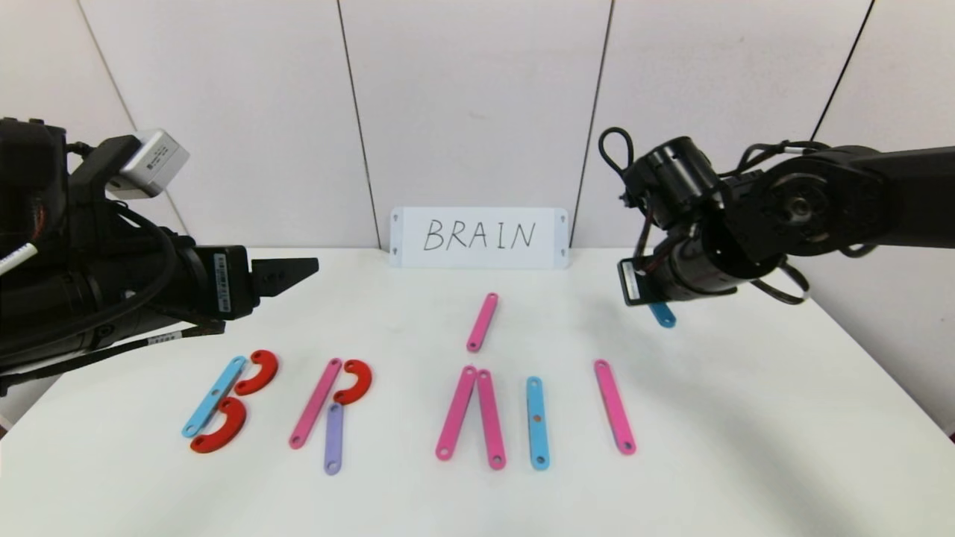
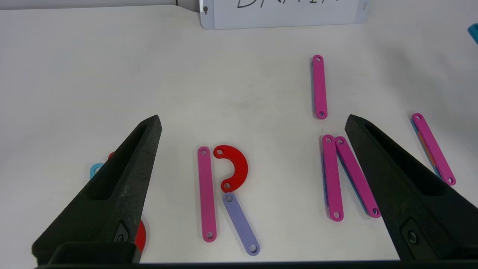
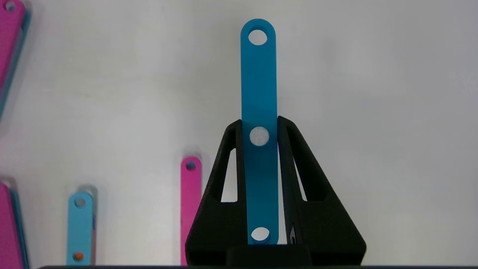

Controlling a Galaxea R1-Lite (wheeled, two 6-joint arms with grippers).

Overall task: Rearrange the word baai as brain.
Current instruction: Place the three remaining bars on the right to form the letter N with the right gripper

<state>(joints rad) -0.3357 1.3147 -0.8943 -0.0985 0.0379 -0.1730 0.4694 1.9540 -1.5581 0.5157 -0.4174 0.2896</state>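
Blue strip point(image 3: 259, 112): light, stiff, thin, slick plastic; pinched edgewise at mid-length between shut right jaws point(image 3: 259, 123), far end protruding. Left jaws point(image 2: 254, 149) wide open, empty.

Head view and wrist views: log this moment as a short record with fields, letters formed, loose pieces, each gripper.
card: white BRAIN card standing at the table's back edge
letters formed: B, R, an A without crossbar, I
N: only one pink strip laid
loose piece: pink strip behind the A
right gripper: shut on blue strip, raised above the table
left gripper: open, empty, near the R
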